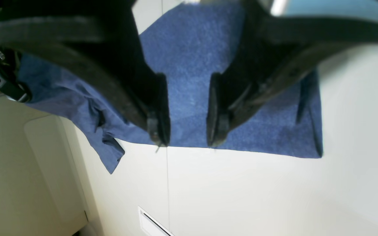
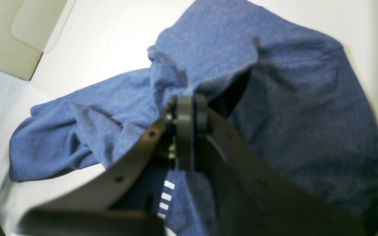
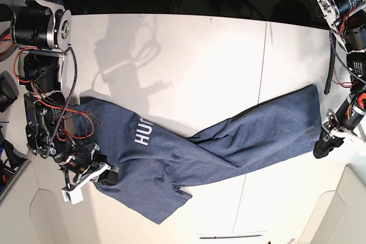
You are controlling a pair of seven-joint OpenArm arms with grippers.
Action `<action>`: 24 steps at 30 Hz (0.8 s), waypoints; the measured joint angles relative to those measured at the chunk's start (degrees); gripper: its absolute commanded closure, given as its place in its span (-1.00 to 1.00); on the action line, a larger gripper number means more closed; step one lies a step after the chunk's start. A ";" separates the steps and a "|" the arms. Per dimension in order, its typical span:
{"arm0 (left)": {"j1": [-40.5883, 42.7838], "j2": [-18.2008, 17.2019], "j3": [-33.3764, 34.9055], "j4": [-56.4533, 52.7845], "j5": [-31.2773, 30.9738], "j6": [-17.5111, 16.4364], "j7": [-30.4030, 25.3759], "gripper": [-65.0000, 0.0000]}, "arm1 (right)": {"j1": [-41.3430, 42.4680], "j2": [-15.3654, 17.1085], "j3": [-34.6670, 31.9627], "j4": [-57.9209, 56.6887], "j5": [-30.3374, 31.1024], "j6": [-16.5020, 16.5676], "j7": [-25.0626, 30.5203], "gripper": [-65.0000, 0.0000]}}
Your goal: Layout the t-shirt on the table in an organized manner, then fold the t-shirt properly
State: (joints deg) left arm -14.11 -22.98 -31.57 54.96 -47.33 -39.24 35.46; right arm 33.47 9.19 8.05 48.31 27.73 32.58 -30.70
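We are seeing the t-shirt (image 3: 189, 147) lying across the table (image 3: 189, 55), stretching from one arm to the other, bunching up in the middle. Our right gripper (image 2: 185, 131) is pinching a fold of the shirt tight. Our left gripper (image 1: 187, 131) is hanging open above the shirt's flat edge, holding nothing.
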 measured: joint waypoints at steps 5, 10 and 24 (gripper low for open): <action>-0.02 0.00 -0.02 0.00 0.00 0.00 -0.92 0.30 | 0.02 0.00 0.00 0.02 -1.84 -0.02 0.00 1.00; 0.00 0.00 0.00 0.00 0.00 0.00 -1.03 0.31 | 0.02 0.00 0.00 0.00 -1.84 -0.20 0.00 1.00; -2.64 0.00 13.38 -1.46 16.81 9.11 -8.70 0.37 | 0.04 0.00 0.00 0.00 -1.81 -0.20 0.00 1.00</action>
State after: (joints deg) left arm -16.75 -22.98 -18.20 53.49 -30.52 -30.13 26.76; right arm 33.52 9.19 8.05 48.31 25.91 32.38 -30.70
